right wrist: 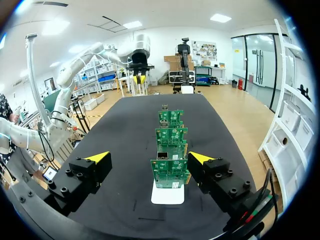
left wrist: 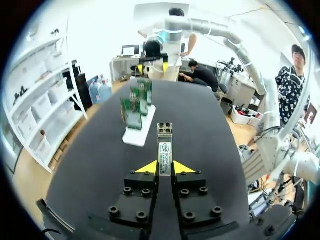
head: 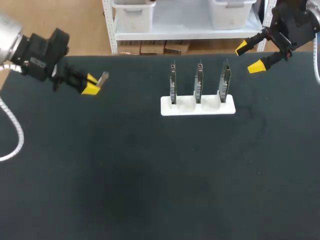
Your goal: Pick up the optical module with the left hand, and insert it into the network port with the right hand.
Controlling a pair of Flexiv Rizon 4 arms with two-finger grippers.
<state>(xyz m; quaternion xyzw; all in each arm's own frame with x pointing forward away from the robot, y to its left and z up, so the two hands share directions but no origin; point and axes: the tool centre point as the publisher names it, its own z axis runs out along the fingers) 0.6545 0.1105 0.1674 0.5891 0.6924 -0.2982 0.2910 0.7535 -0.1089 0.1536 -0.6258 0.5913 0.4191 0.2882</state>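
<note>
Pickup done: my left pincer (left wrist: 165,167) clamped on the optical module (left wrist: 165,145), aloft over the table's (head: 150,175) left end; right pincer (head: 249,57) gaping above the upright boards (head: 198,82); next, a square hand-across.

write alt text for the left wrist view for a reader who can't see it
The left gripper is shut on the optical module, a slim metal piece that sticks out ahead of it. Farther ahead on the black table stands a white holder with three green circuit boards upright in a row, and the right gripper hangs open beyond it.
</note>
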